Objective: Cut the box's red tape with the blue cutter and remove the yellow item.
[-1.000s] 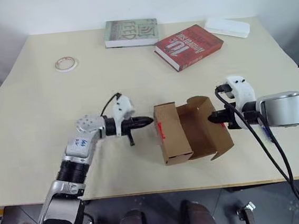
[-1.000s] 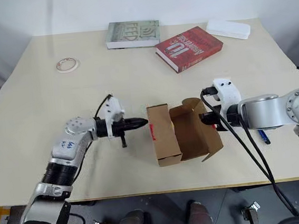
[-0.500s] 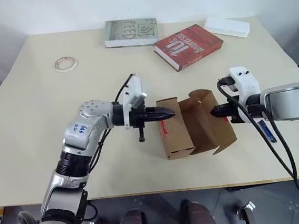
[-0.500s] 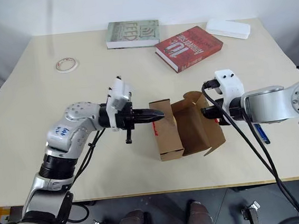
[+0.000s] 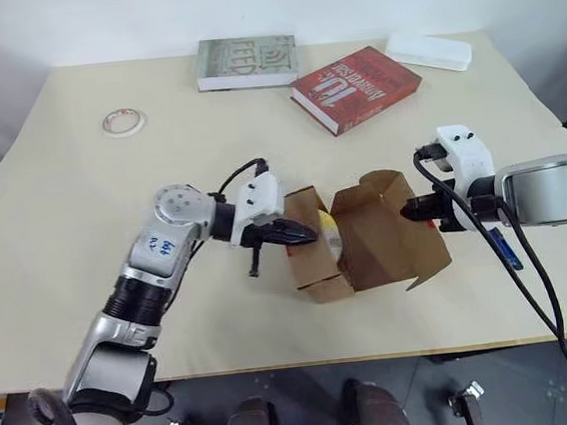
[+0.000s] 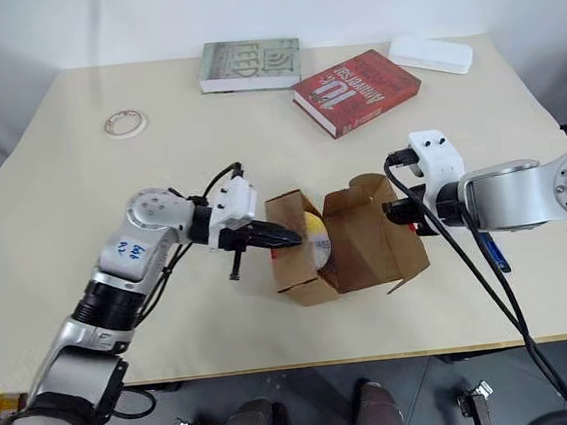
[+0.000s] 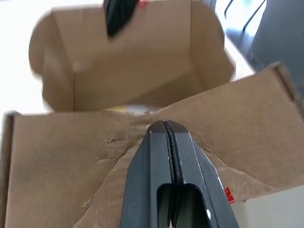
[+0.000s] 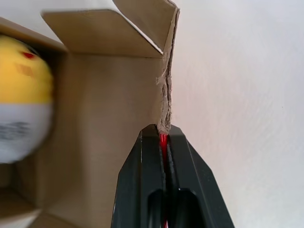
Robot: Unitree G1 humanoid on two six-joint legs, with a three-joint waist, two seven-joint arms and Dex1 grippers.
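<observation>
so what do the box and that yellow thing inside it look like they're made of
The box looks like brown corrugated cardboard with a matte finish: the flap edge in the right wrist view is rough, fibrous and torn. The yellow item has a smooth rounded surface, yellow above and pale below; it could be plastic or rubber, but the blur leaves that open.

Brown box (image 5: 381, 231), yellow-and-white item (image 5: 330, 234)
</observation>
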